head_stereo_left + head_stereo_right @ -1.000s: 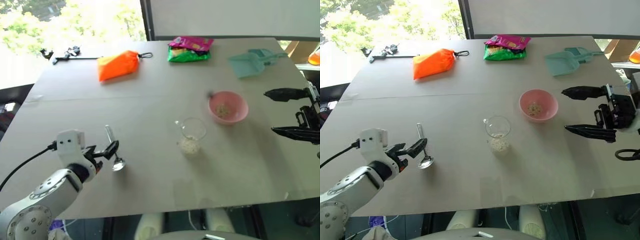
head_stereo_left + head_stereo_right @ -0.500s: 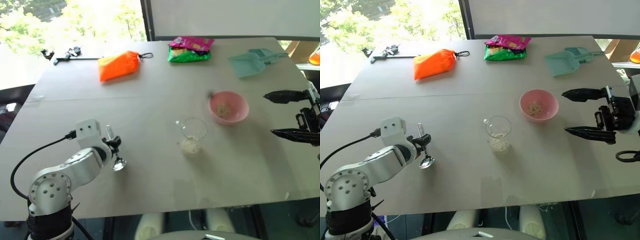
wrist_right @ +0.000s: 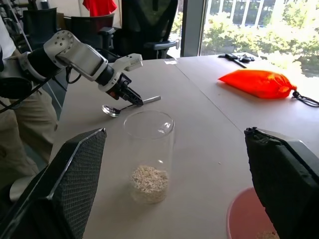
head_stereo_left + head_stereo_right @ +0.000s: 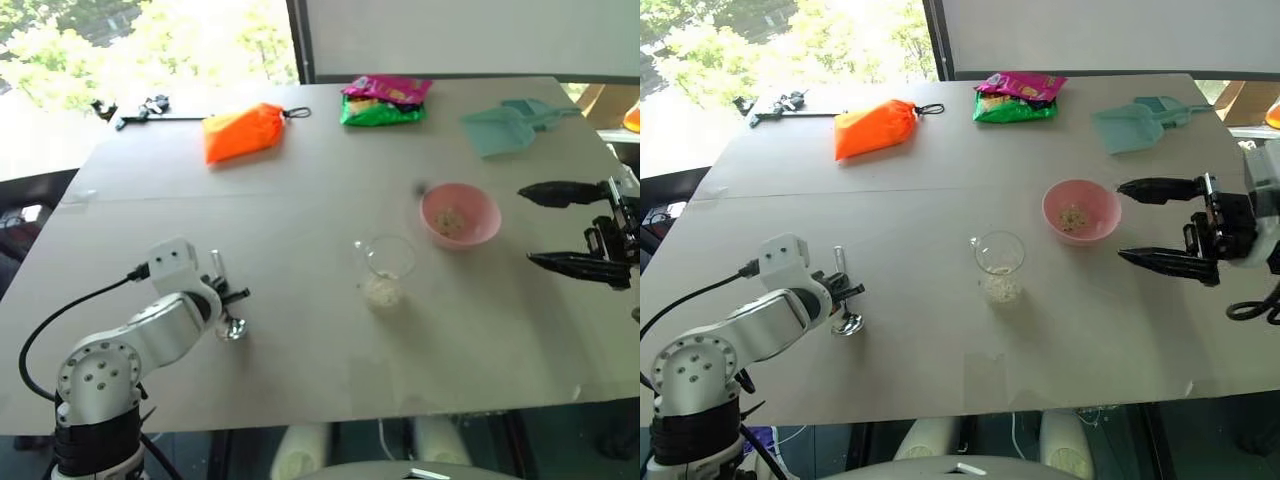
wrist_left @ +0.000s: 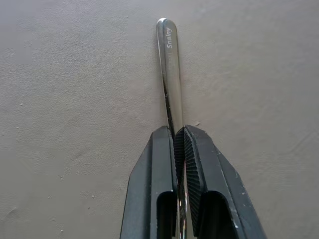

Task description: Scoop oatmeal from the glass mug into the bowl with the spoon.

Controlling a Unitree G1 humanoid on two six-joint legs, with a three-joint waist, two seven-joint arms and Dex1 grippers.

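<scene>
The silver spoon lies flat on the grey table, its small bowl nearest me. My left gripper is shut on the middle of its handle, low over the table at the left. The glass mug stands at the table's centre with pale oatmeal in its bottom. Just right of and beyond the mug sits the pink bowl with a few flakes inside. My right gripper hovers open at the bowl's right, pointing left, nothing between its fingers.
Along the far side of the table lie an orange pouch, a green and pink snack bag and a teal plastic scoop. A black tool rests at the far left corner. In the right wrist view, a person stands beside the table at the left edge.
My left gripper's fingers have closed from wide open onto the spoon handle, and its wrist has turned. The right gripper has stayed open and barely shifted.
</scene>
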